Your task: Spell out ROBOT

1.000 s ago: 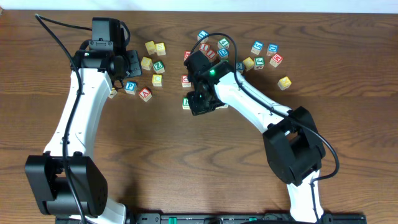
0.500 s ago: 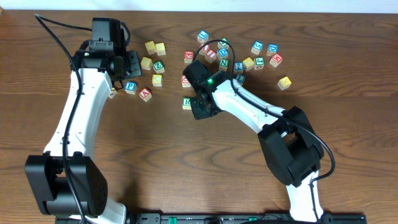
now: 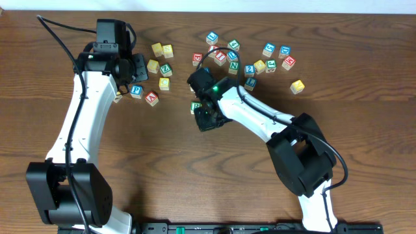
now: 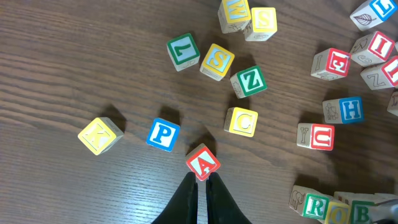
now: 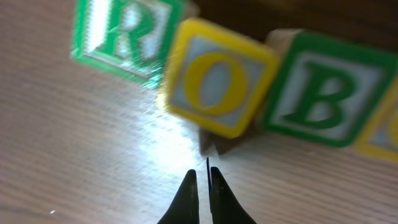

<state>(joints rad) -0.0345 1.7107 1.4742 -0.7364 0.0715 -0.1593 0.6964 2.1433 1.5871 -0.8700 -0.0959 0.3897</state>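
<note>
A row of cubes reads R [image 5: 124, 34], O [image 5: 214, 78], B [image 5: 323, 93], with a yellow-edged cube [image 5: 384, 134] cut off at the right. My right gripper [image 5: 203, 177] is shut and empty, just in front of the O without touching it. From overhead, the right gripper [image 3: 208, 119] covers most of the row; only the green R [image 3: 195, 106] shows. My left gripper [image 4: 200, 182] is shut and empty, its tips well above the table. The left wrist view catches the row's R [image 4: 314, 205] at the bottom right. In the overhead view the left gripper [image 3: 140, 66] hovers over the left cluster.
Loose cubes lie around the left gripper: yellow K [image 4: 99, 135], blue P [image 4: 163, 134], yellow C [image 4: 242, 121], green Z [image 4: 250, 81]. Several more cubes [image 3: 270, 57] are scattered at the back right, and one yellow cube [image 3: 297, 86] sits alone.
My right gripper has slid a little toward the front edge, staying shut. The left arm has not moved.
</note>
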